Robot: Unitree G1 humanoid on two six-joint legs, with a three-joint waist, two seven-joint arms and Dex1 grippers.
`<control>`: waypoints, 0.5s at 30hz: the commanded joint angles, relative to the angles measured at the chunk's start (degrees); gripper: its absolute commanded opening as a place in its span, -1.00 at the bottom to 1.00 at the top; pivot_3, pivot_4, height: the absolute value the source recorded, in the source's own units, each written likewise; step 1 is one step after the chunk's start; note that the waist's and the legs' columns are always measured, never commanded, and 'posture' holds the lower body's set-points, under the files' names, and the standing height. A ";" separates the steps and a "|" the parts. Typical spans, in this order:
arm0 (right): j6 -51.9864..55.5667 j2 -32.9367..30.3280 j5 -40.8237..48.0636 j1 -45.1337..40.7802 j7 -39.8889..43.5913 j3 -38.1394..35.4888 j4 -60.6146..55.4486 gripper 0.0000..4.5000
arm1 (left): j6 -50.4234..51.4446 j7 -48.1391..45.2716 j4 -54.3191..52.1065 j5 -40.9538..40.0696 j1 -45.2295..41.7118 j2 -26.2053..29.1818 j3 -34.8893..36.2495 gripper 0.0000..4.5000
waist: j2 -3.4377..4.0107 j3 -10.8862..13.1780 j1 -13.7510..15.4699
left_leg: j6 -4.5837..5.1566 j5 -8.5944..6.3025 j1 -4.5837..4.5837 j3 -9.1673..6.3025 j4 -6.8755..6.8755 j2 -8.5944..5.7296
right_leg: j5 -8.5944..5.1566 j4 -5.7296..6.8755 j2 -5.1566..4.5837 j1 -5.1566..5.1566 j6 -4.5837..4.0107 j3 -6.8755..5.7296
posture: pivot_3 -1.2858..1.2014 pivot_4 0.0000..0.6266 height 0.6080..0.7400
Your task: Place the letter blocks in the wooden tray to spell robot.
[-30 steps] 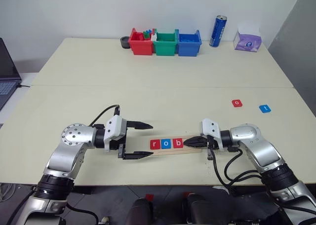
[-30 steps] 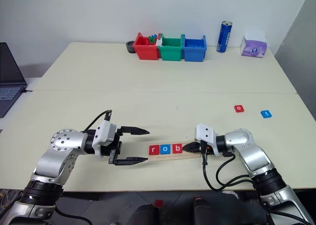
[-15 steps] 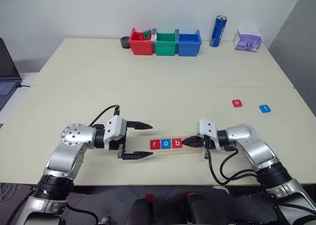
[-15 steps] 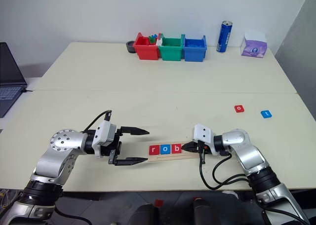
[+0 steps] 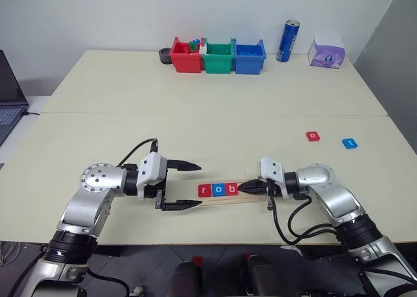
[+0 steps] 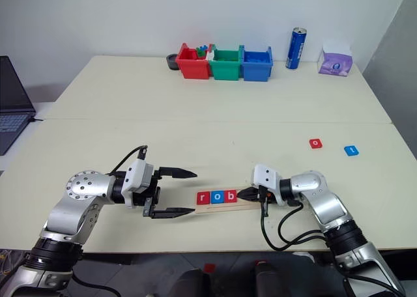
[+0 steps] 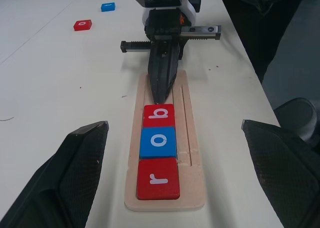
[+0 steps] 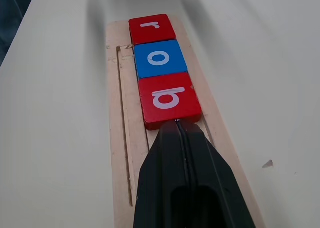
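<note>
Wooden tray [image 5: 228,198] lying lengthwise near the front edge of the pale table [image 5: 215,114], between the two grippers. Three letter blocks seated in it, edge to edge, filling the end nearer the left gripper: red r block [image 5: 205,191], blue o block [image 5: 219,190], red b block [image 5: 232,189]. Rest of the tray bare, groove showing.

Right gripper [image 5: 242,189] closed tight, fingers pressed together into one black wedge, lying low over the bare part of the tray and pointing along it. Tip right at the outer edge of the b block, touching or all but touching; in the right wrist view the tip [image 8: 176,122] meets the block's edge. Nothing held.

Left gripper [image 5: 194,185] spread wide, empty, just off the tray's r end, one finger beyond the tray and one on the near side, neither touching it.

Two more letter blocks loose on the table, well apart from the tray, off to the right: red o block [image 5: 313,136] and blue t block [image 5: 350,142], near each other.

At the far edge: red bin [image 5: 186,59], green bin [image 5: 218,59], blue bin [image 5: 249,59] in a row, blue can [image 5: 288,41], purple tissue box [image 5: 327,55].
</note>
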 commanded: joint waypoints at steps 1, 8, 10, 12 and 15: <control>-0.09 -0.12 0.31 -0.41 -0.28 -0.42 -1.74 -0.99 | -0.66 -0.38 -1.34 -0.55 -0.27 0.44 0.43 1.00 | 0.00 0.00 0.00 | 0.00 0.00 0.00 0.00 0.00 0.00 | 0.00 0.00 0.00 0.00 0.00 0.00 | 0.03 -0.52 1.00; 0.41 -1.87 1.26 0.54 0.68 -1.37 -3.39 -0.99 | -0.74 -0.66 -1.44 -0.68 0.07 0.59 0.52 1.00 | 0.00 0.00 0.00 | 0.00 0.00 0.00 0.00 0.00 0.00 | 0.00 0.00 0.00 0.00 0.00 0.00 | 0.03 -0.52 1.00; 1.00 -3.14 1.91 0.80 1.21 -2.08 -4.44 -0.99 | -0.70 -0.82 -1.49 -0.79 0.10 0.51 0.42 1.00 | 0.00 0.00 0.01 | 0.00 0.00 0.00 0.00 0.00 0.00 | 0.00 0.00 0.00 0.00 0.00 -0.01 | 0.03 -0.52 1.00; 2.70 -4.51 3.24 1.20 1.39 -3.18 -6.17 -0.99 | -0.65 -0.84 -1.41 -0.76 -0.10 0.23 0.18 1.00 | 0.00 0.00 0.01 | 0.00 0.00 0.00 0.00 0.00 0.00 | 0.00 -0.01 0.00 0.00 0.00 0.00 | 0.03 -0.52 1.00; 7.23 -6.94 6.45 2.64 1.87 -5.50 -11.06 -0.99 | -0.41 -0.81 -1.34 -0.78 -0.56 -0.31 -0.10 1.00 | 0.00 0.00 0.02 | 0.00 0.00 -0.01 0.00 0.00 0.00 | 0.00 -0.01 0.00 0.00 0.00 0.00 | 0.03 -0.52 1.00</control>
